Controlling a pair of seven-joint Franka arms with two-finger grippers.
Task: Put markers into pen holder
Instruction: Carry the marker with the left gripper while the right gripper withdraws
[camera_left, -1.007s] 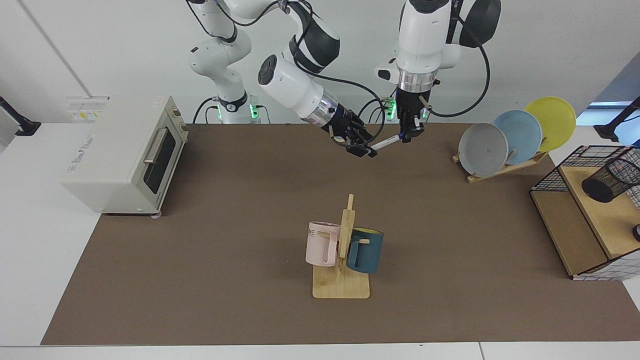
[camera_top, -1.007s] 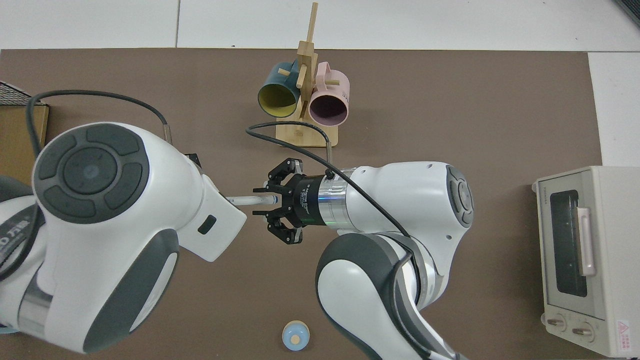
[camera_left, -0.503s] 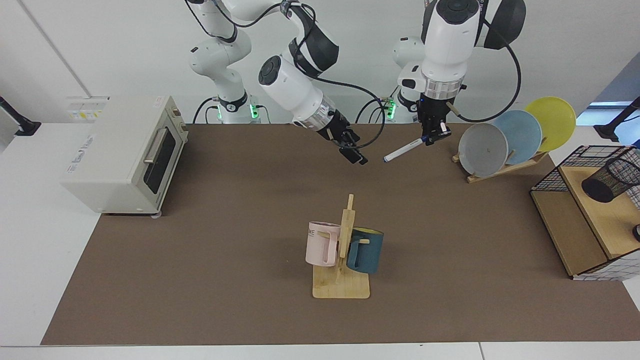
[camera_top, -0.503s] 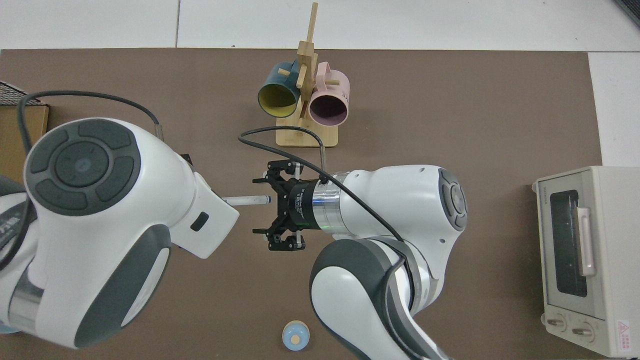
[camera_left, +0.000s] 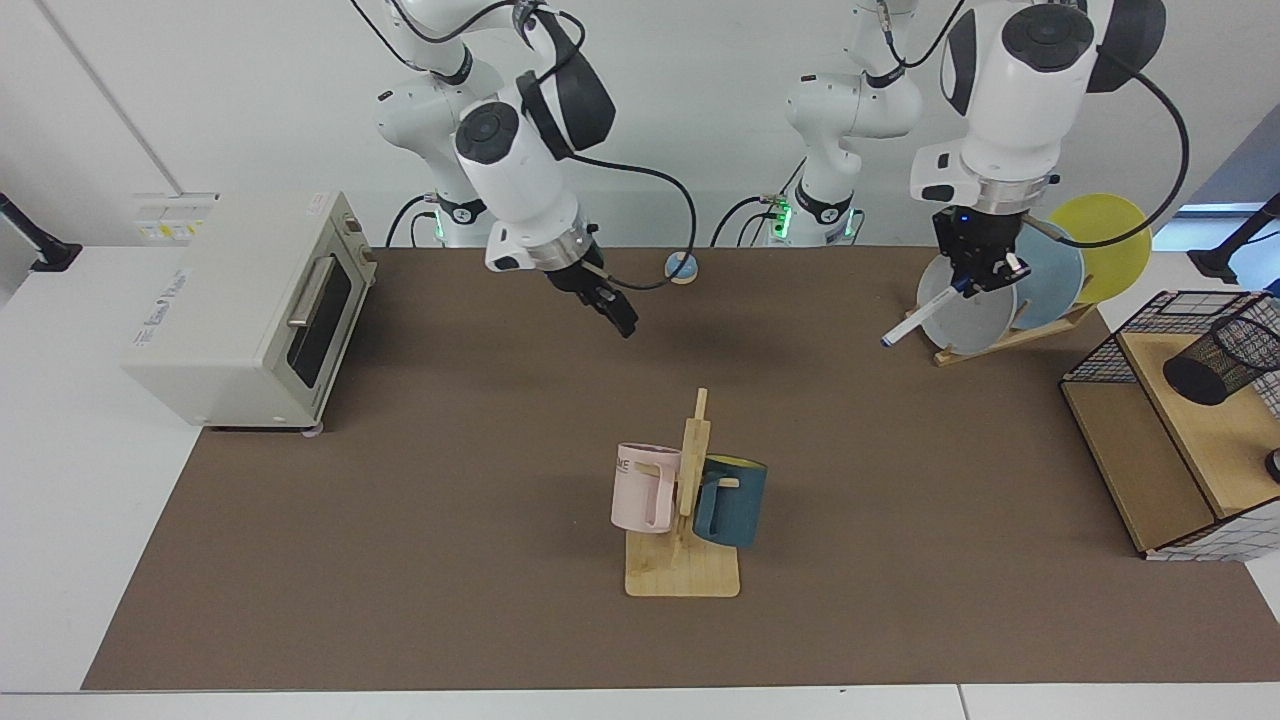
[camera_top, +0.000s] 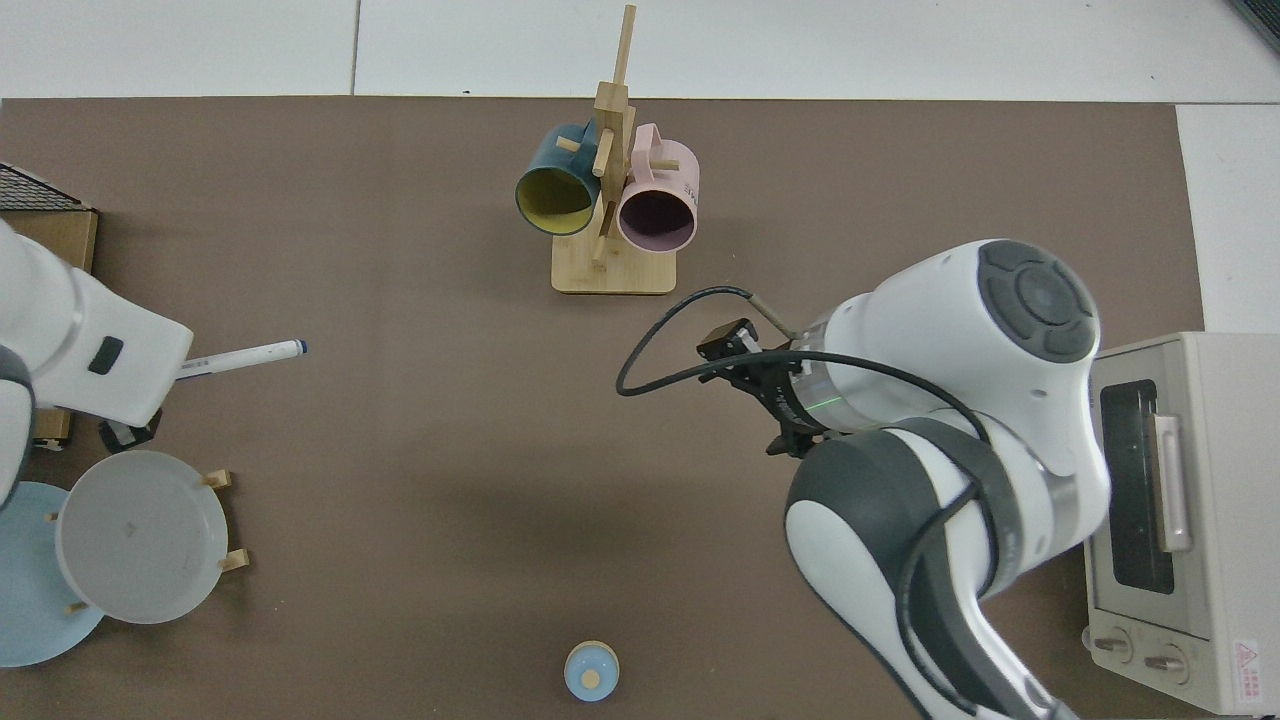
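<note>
The left hand (camera_left: 982, 277) grips the slim white marker with a blue cap (camera_left: 918, 321) by its upper end, holding it tilted above the counter (camera_left: 450, 520) before the grey plate (camera_left: 955, 305). The small black wire-mesh pen holder (camera_left: 1220, 360) sits on the wooden shelf (camera_left: 1200, 440), well apart. The right hand (camera_left: 612, 310) hangs empty, whether clenched I cannot tell.

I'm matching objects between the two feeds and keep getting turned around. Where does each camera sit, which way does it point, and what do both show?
Facing view: sits across the table, looking at both arm bases; left gripper holds the marker before the plate rack, right gripper hangs empty near the toaster oven; pen holder at its right edge.
Top view: looks straight down; arm bases lie below its bottom edge, so it is flipped against the facing view.
Shared: marker, mug stand, toaster oven.
</note>
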